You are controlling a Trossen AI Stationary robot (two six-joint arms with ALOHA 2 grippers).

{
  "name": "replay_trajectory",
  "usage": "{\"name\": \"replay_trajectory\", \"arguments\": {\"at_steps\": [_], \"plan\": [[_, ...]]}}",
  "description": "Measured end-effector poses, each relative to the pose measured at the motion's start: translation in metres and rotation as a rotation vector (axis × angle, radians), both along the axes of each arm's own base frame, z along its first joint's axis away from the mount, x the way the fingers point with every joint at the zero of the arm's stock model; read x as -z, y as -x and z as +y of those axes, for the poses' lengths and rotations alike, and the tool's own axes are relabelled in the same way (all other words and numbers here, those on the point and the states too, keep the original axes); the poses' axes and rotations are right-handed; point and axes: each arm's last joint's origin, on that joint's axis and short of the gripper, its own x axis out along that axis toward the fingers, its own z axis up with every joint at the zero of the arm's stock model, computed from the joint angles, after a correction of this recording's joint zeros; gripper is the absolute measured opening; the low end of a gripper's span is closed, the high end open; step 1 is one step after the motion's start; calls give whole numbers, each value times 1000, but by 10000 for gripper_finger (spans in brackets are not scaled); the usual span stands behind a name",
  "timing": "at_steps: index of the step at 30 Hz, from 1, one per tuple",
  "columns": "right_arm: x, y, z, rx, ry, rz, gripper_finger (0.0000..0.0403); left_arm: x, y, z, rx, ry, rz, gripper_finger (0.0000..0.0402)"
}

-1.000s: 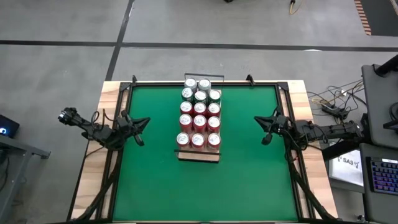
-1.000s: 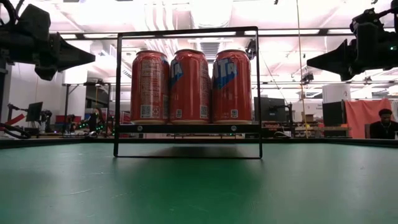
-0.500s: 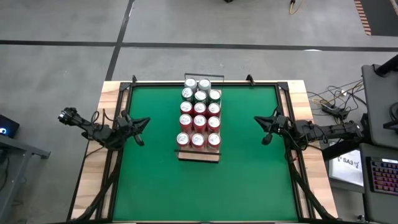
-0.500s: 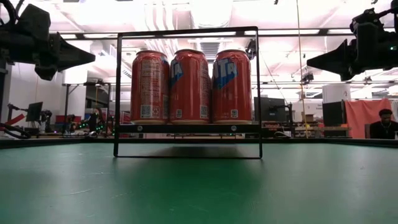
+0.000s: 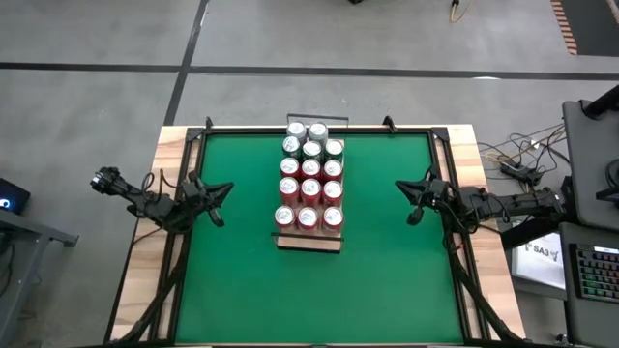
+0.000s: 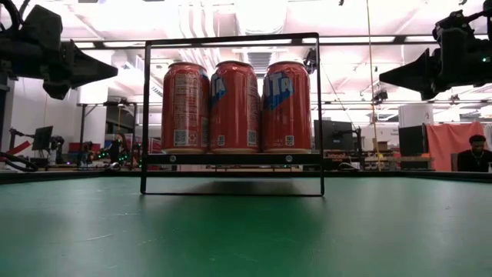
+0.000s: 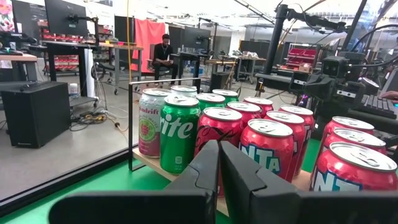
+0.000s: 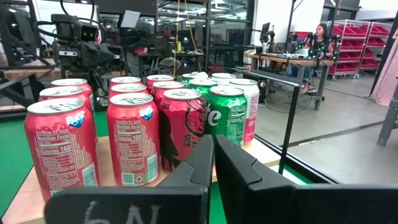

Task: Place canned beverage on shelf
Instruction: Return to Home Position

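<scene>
The shelf [image 5: 309,244] is a pale board running near to far along the middle of the green mat, held above the mat by thin black rails [image 6: 144,115]. Several cans [image 5: 309,179] stand upright on it in rows of three: red ones [image 6: 233,106] at the near end, green [image 7: 178,134] and pink ones toward the far end. My left gripper [image 5: 228,188] hovers shut at the mat's left edge, level, pointing at the cans [image 7: 219,149]. At the mat's right edge my right gripper [image 5: 399,185] does the same [image 8: 213,144]. Neither touches anything.
Bare green mat [image 5: 242,280] lies to either side of the shelf and in front of it. A pale wooden border [image 5: 155,242] and black frame bars edge the table. Beyond the right edge are cables and a keyboard [image 5: 595,275]. People sit in the room behind [image 6: 470,150].
</scene>
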Motion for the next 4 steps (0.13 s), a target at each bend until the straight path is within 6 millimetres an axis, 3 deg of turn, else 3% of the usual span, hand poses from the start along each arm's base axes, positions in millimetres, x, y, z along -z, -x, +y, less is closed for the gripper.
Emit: {"name": "replay_trajectory", "arguments": {"at_steps": [4], "plan": [[0,0,0,0,0,0,9,0,0,0,0,0,0,0]]}}
